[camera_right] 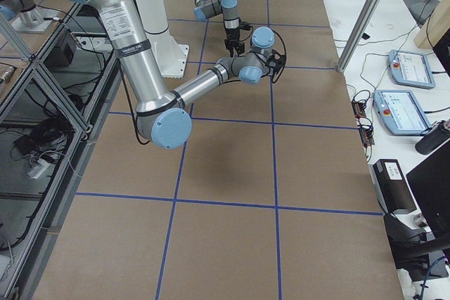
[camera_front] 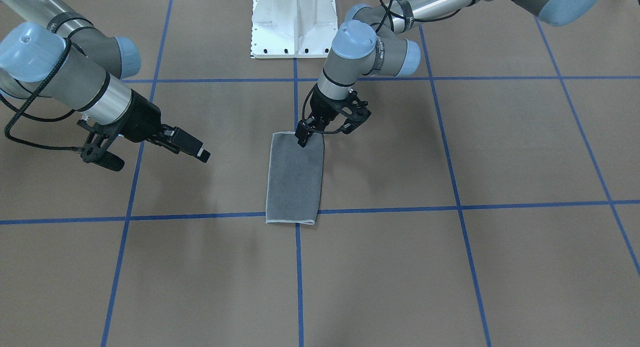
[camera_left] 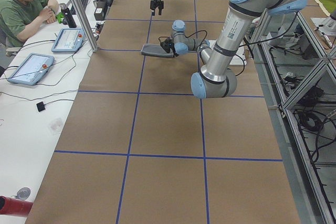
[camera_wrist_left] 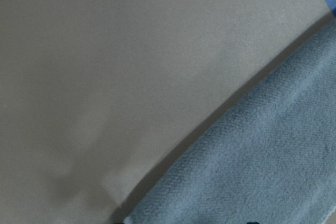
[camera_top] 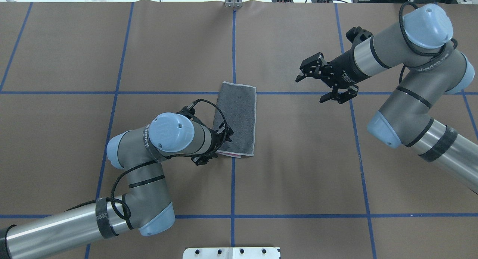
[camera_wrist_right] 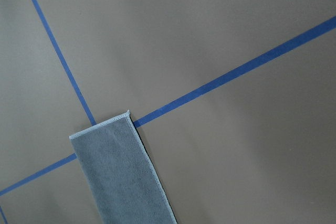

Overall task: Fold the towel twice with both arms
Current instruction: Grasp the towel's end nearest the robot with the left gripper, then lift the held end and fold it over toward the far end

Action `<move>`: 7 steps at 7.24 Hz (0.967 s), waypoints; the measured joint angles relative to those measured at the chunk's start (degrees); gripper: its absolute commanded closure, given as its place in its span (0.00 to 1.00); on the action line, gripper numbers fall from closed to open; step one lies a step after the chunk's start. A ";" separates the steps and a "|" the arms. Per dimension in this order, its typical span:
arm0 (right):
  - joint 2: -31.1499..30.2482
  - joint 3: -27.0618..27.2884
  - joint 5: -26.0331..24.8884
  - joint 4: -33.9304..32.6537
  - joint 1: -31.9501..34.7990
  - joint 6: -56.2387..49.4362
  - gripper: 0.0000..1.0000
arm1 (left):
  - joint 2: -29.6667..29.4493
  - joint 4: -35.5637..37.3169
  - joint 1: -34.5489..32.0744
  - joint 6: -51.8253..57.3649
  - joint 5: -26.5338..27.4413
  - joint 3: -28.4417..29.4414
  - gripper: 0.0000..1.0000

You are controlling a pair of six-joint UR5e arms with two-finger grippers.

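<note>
- Two arms reach over the table (camera_top: 298,158). We give clock directions as seen from overhead, with 6 o'clock toward the robot.
- We see the towel (camera_top: 237,117) lying flat near the table's centre. It is folded into a long strip, grey face up, with its long sides running 12 to 6.
- Its 12 o'clock end crosses a blue tape line (camera_top: 168,92). A light border shows along the 12 and 3 o'clock edges, and a thin pink sliver (camera_top: 232,154) peeks out at the 6 o'clock edge.
- We find the left gripper (camera_front: 302,139) pointing down at the towel's 7 o'clock corner. Its fingers are still apart at that corner.
- From the left wrist camera we get only a close, blurred towel edge and bare table.
- The right gripper (camera_top: 302,71) hovers at 2 o'clock from the towel, well apart from it. Its fingers are spread and hold nothing.
- Its camera looks down on the towel's 12 o'clock end, where the tape lines cross.
- We note a white pedestal (camera_front: 292,22) at the table's 6 o'clock edge.
- A person (camera_left: 21,9) sits at a side bench beside two tablets (camera_left: 68,39).
</note>
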 measured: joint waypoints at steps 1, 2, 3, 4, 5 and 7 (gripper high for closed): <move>-0.02 0.00 0.00 0.00 0.00 -0.04 0.00 | 0.00 0.01 0.00 0.00 0.00 -0.02 0.56; -0.03 0.01 0.00 0.00 0.00 -0.06 0.00 | 0.00 0.07 0.00 0.00 0.00 -0.11 0.68; -0.06 0.01 0.00 0.00 0.00 -0.07 0.00 | -0.03 0.15 0.04 0.00 -0.02 -0.24 0.79; -0.09 0.00 0.02 0.00 0.00 -0.07 0.00 | -0.11 0.23 0.07 -0.02 -0.08 -0.41 0.91; -0.13 -0.01 0.06 0.00 0.00 -0.07 0.00 | -0.33 0.34 0.07 -0.12 -0.14 -0.55 1.00; -0.31 0.03 0.10 0.05 0.00 -0.05 0.00 | -0.72 0.65 0.08 -0.51 -0.25 -1.16 1.00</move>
